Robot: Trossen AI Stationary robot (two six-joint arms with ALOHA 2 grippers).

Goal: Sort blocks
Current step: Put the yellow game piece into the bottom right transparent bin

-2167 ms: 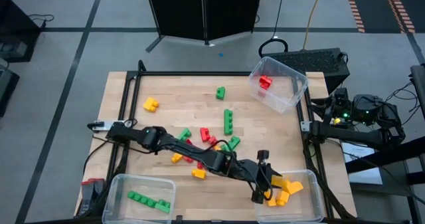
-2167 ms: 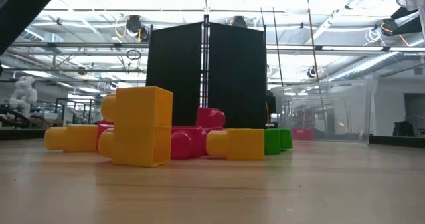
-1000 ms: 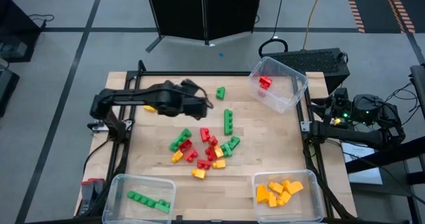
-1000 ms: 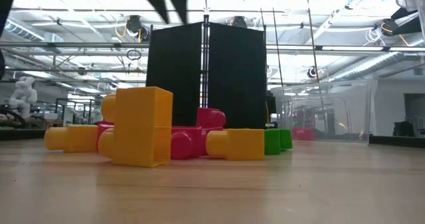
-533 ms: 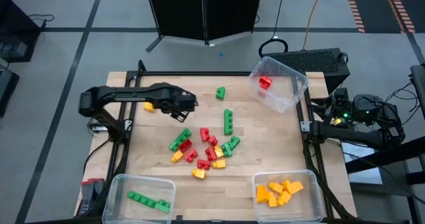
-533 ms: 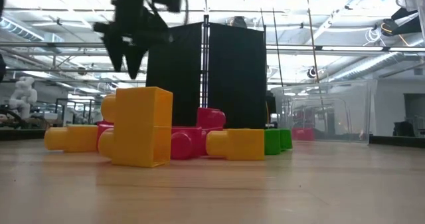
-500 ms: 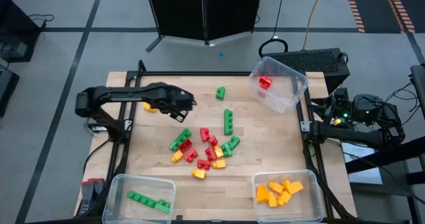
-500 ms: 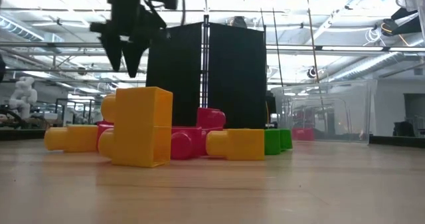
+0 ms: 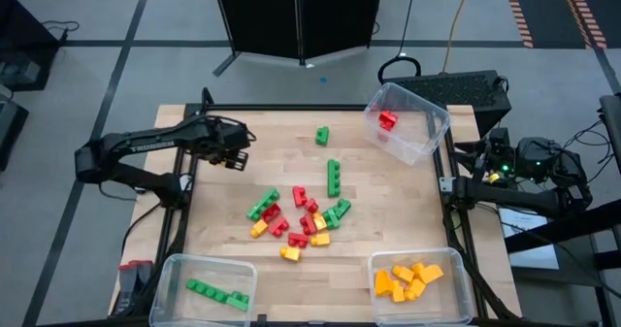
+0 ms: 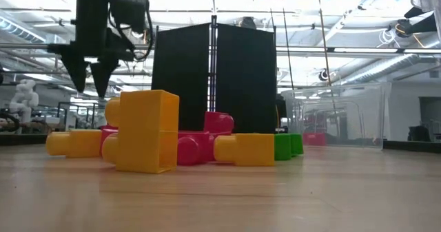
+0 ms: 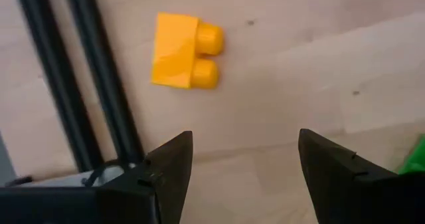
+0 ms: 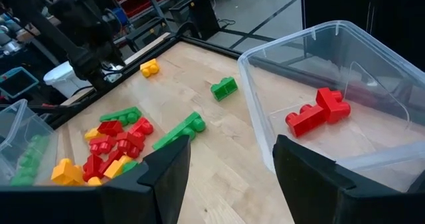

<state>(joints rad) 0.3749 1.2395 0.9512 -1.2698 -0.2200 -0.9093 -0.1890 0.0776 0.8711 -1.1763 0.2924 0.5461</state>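
Observation:
A lone yellow block [image 11: 182, 51] lies flat on the wood near the table's far left corner, also visible as the yellow block [image 12: 149, 68] in the right wrist view. My left gripper [image 11: 246, 164] hangs open just above and beside it, fingers pointing down [image 10: 89, 77], holding nothing. In the high view the left gripper [image 9: 231, 152] covers that block. A cluster of red, green and yellow blocks [image 9: 296, 220] lies mid-table. My right gripper [image 12: 232, 177] waits open at the table's right edge [image 9: 456, 184].
A clear bin with red blocks [image 9: 406, 123] stands tilted at the far right. A bin with green blocks [image 9: 206, 288] sits near left, and a bin with orange blocks [image 9: 419, 283] near right. Single green blocks [image 9: 321, 135] [image 9: 334, 177] lie far of the cluster. A black frame rail [image 11: 86, 78] runs beside the yellow block.
My left gripper has swung toward the table's left edge and come down over the lone yellow block, rolling about its own axis on the way. Its fingers have opened wider. A yellow block has gone into the near right bin.

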